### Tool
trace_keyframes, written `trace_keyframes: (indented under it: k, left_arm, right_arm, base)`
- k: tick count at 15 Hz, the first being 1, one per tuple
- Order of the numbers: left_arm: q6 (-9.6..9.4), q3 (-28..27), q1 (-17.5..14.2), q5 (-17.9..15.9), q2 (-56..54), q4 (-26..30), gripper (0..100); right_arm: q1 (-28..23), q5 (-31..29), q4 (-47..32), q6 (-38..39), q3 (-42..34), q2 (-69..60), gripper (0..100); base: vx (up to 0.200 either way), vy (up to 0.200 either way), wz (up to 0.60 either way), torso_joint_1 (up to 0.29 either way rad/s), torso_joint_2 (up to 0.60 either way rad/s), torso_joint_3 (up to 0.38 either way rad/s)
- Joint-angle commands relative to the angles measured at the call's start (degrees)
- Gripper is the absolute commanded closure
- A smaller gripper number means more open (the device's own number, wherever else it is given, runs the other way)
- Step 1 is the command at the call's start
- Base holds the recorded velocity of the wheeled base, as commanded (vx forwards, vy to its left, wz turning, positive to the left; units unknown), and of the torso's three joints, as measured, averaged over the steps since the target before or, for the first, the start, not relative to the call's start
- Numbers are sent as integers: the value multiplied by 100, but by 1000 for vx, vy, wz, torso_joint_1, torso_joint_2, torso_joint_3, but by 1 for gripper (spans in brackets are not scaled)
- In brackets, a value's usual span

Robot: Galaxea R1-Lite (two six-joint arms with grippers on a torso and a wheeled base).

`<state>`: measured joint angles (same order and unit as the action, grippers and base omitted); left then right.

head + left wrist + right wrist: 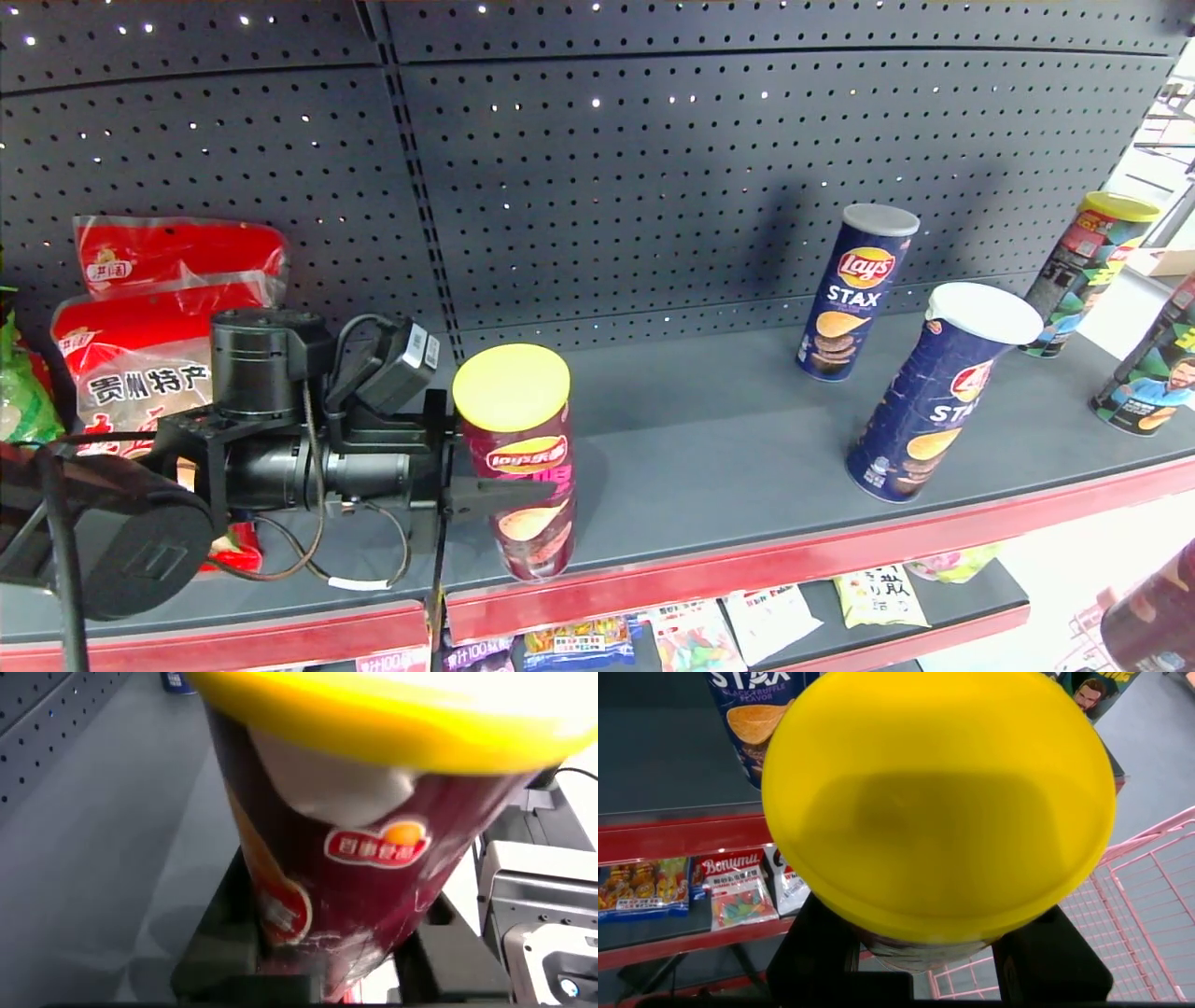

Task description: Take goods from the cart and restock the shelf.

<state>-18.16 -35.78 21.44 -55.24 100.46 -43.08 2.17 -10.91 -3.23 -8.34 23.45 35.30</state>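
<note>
- Far left of the shelf [709,439], we note red snack bags [159,308] against the back panel.
- Left gripper [504,490]: jaws clamped on the maroon can [518,448], which is upright near the shelf's red front lip.
- Right of centre, well apart from it: rear blue can [854,294] and front blue can [934,392], near each other and not touching.
- Right gripper [934,957]: we see its fingers closed on either side of the second yellow-lidded can [938,803], off the shelf and above the pink cart [1148,905].
</note>
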Motion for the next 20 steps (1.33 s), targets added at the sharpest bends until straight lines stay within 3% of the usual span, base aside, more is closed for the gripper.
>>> trace_keyframes:
  k: [1,5,9,11,12,13,20]
  left_arm:
    - [6,-43,0,4,26,-51,0]
    - [6,-61,-9,30,8,-60,0]
    - [50,-8,-237,30,-238,-297,0]
    - [252,1,-263,30,-475,-297,0]
    - [542,27,-263,30,-783,-297,0]
    - [639,45,-263,22,-914,-306,0]
    - [753,54,-263,-5,-1328,-306,0]
  right_arm:
    - [3,1,-2,-1,1,12,100]
    - [3,1,-2,-1,1,12,100]
    - [3,-8,-2,-1,28,12,100]
    - [3,-8,-2,-1,36,12,100]
    - [3,-16,-2,-1,36,20,100]
    - [3,-25,-2,-1,28,12,100]
    - [3,-34,-11,-10,28,12,100]
  base:
    - [0,0,0,0,0,0]
    - [0,0,0,0,0,0]
    - [0,0,0,0,0,0]
    - [0,0,0,0,0,0]
    - [0,0,0,0,0,0]
    - [0,0,0,0,0,0]
    - [0,0,0,0,0,0]
